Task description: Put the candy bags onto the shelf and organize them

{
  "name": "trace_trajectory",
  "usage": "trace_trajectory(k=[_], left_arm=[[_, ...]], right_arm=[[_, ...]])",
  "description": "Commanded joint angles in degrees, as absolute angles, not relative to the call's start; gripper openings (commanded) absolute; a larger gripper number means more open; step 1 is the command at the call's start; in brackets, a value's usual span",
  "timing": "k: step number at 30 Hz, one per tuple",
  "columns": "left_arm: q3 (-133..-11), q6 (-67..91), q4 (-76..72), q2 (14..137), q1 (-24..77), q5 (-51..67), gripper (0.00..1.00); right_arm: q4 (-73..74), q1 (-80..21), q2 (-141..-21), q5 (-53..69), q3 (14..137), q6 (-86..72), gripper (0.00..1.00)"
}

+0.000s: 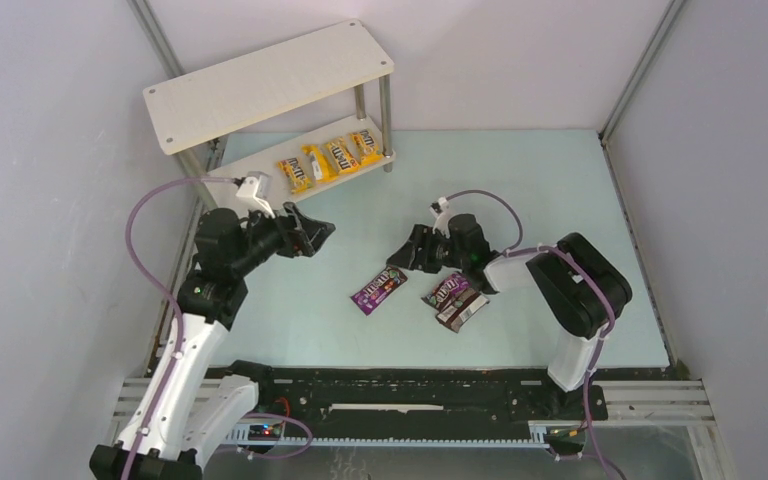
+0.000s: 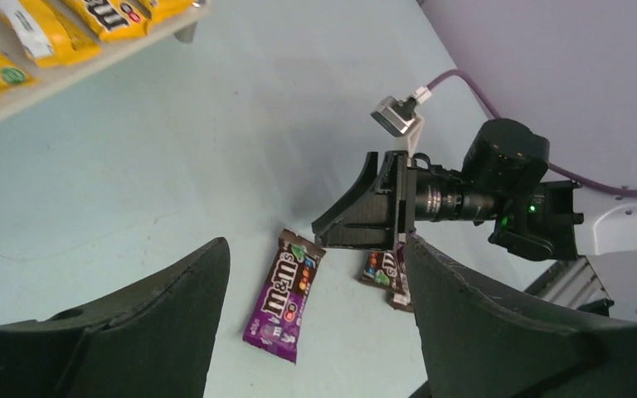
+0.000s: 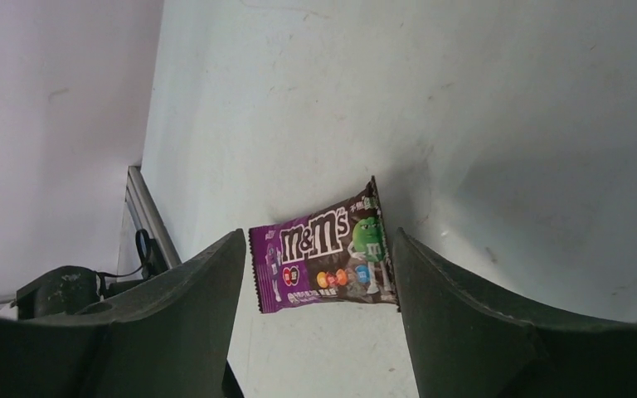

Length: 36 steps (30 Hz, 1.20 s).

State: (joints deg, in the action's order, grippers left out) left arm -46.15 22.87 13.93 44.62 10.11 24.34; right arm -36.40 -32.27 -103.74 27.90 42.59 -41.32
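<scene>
Purple packet [image 3: 323, 257] glossy, flat on counter [image 1: 520, 180]; four yellow packets [image 1: 328, 160] rowed on shelf [image 1: 260, 85]; left pincer [image 1: 322, 231], right pincer [image 1: 394, 255] wide apart, empty

The table [image 1: 520, 180] has a pale green top, faintly scuffed. A grey left wall [image 1: 40, 150] and a grey right wall [image 1: 735, 150] stand along its sides, and a white back wall [image 1: 480, 60] stands behind it. A slanting left post [image 1: 155, 35] and right post [image 1: 640, 65], both metal, rise at its back corners. A black rail [image 1: 410, 385] runs along its near edge, on a silver slotted frame [image 1: 650, 395]. A small circuit board [image 1: 260, 432] with red wires sits below that edge, toward the left.
</scene>
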Motion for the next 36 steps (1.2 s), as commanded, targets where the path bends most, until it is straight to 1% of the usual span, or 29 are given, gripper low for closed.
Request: trace_trajectory(k=[1, 9, 13, 17, 19, 27, 36], left_arm=[[-46.3, 21.1, 14.1, 43.4, 11.5, 27.5, 0.82], [-45.1, 21.2, 13.5, 41.3, 11.6, 26.2, 0.82], [-45.0, 21.4, 13.6, 41.6, 11.6, 26.6, 0.81], [-45.1, 21.9, 13.3, 42.6, 12.4, 28.0, 0.81], [-45.2, 21.9, 13.4, 43.3, 13.1, 28.6, 0.81], [-46.0, 22.8, 13.7, 47.9, 13.2, 31.7, 0.82], [-46.4, 25.5, 12.7, 55.5, 13.0, 36.6, 0.85]], right_arm=[[-35.2, -34.5, -104.4, 22.4, 42.7, -42.7, 0.74], [-30.6, -35.9, -104.2, 16.8, 43.5, -43.9, 0.7], [-26.5, -37.4, -104.0, 12.7, 44.9, -43.3, 0.69], [-26.9, -37.6, -104.9, 12.7, 45.0, -43.9, 0.68], [-27.2, -37.9, -105.6, 12.7, 45.2, -44.1, 0.65], [-26.9, -39.5, -107.0, 12.2, 48.2, -41.6, 0.47], [-28.4, -40.3, -107.2, 12.2, 48.2, -38.5, 0.06]])
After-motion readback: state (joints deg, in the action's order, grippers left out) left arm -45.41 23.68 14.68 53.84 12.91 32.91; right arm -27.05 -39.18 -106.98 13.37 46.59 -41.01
